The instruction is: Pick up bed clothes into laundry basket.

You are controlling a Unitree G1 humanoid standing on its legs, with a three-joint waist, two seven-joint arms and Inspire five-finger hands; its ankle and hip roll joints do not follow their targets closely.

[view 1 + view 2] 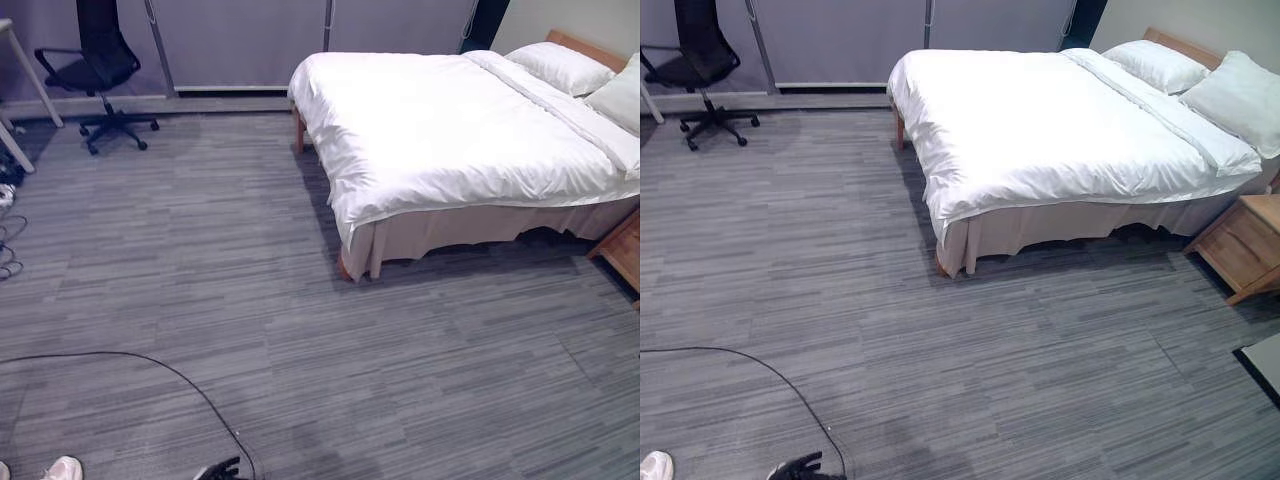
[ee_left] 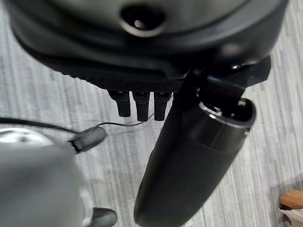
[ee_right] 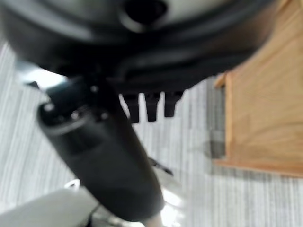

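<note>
A bed [image 1: 450,130] under a smooth white duvet [image 1: 1060,120] stands at the far right, with two white pillows [image 1: 560,65] at its head. I see no loose clothes on it. My left hand [image 1: 220,470] shows low at the near edge, far from the bed. In the left wrist view the left hand [image 2: 142,47] hangs over the grey floor with straight fingers [image 2: 137,106] and holds nothing. The right hand [image 3: 147,56] also hangs with straight fingers [image 3: 151,109], empty, beside a wooden piece of furniture [image 3: 265,94].
A wooden nightstand [image 1: 1245,245] stands right of the bed. A black office chair [image 1: 100,70] and a white table leg [image 1: 30,70] are at the far left. A person's white shoe [image 1: 62,468] shows at the near left. Grey carpet [image 1: 250,280] spreads between me and the bed.
</note>
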